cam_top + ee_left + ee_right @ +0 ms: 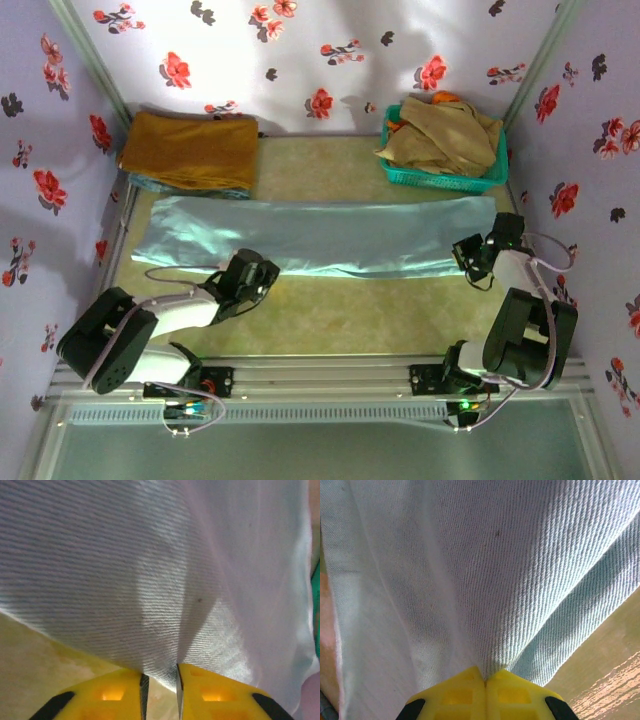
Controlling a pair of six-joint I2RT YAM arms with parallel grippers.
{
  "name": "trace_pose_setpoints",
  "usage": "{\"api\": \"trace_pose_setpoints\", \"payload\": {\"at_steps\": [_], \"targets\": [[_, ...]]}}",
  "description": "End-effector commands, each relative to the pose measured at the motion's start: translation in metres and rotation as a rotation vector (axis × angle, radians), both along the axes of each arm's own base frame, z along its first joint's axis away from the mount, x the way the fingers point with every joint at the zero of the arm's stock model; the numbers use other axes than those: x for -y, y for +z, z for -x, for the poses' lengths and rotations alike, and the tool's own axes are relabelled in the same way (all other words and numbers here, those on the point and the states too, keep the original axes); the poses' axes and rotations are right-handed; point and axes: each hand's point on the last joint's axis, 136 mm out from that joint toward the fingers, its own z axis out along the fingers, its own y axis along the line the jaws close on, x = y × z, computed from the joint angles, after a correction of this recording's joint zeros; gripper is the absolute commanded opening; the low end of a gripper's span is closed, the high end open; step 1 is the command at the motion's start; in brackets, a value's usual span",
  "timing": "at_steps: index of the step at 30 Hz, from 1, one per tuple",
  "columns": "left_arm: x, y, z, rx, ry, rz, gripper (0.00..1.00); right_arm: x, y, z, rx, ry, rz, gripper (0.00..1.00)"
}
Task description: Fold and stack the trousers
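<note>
The pale blue-grey trousers [320, 235] lie spread lengthwise across the table, folded into a long band. At the band's near edge left of centre sits my left gripper [262, 270]. In the left wrist view its yellow fingers [120, 692] stand a narrow gap apart, and the trousers' hem [160, 672] dips between them without being pinched. My right gripper [468, 255] is at the band's right end. In the right wrist view it [485, 672] is shut on a pinch of trousers cloth [485, 580], with creases fanning out from the jaws.
A folded mustard-brown cloth [190, 148] lies at the back left. A teal basket [445, 178] at the back right holds beige-tan garments [445, 130]. Flowered walls close in both sides and the back. Bare table [350, 310] runs between the trousers and the arm bases.
</note>
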Motion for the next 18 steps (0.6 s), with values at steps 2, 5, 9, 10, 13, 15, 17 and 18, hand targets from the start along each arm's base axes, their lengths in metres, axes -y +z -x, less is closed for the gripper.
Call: {"api": "trace_pose_setpoints", "payload": {"at_steps": [2,5,9,10,13,15,17,18], "targets": [[-0.012,0.015,-0.017,0.077,0.051,-0.084,0.09,0.004,0.013,-0.003,0.028,0.016,0.043,0.00],[-0.013,0.020,-0.020,0.088,0.047,-0.093,0.00,0.003,0.013,-0.003,0.030,0.019,0.040,0.00],[-0.012,0.033,-0.020,0.106,0.027,-0.099,0.00,0.003,0.016,-0.003,0.037,0.018,0.043,0.00],[-0.013,0.037,-0.020,0.119,0.023,-0.098,0.00,0.003,0.017,-0.003,0.042,0.020,0.043,0.00],[-0.016,0.055,-0.022,0.153,0.008,-0.103,0.00,0.003,0.023,-0.004,0.054,0.021,0.045,0.00],[-0.013,0.070,-0.024,0.177,-0.026,-0.104,0.00,0.002,0.029,-0.004,0.066,0.023,0.046,0.00],[-0.009,0.080,-0.025,0.185,-0.064,-0.108,0.00,0.002,0.031,-0.002,0.072,0.025,0.049,0.00],[-0.009,0.083,-0.025,0.183,-0.080,-0.100,0.00,0.001,0.032,-0.002,0.072,0.027,0.048,0.00]]}}
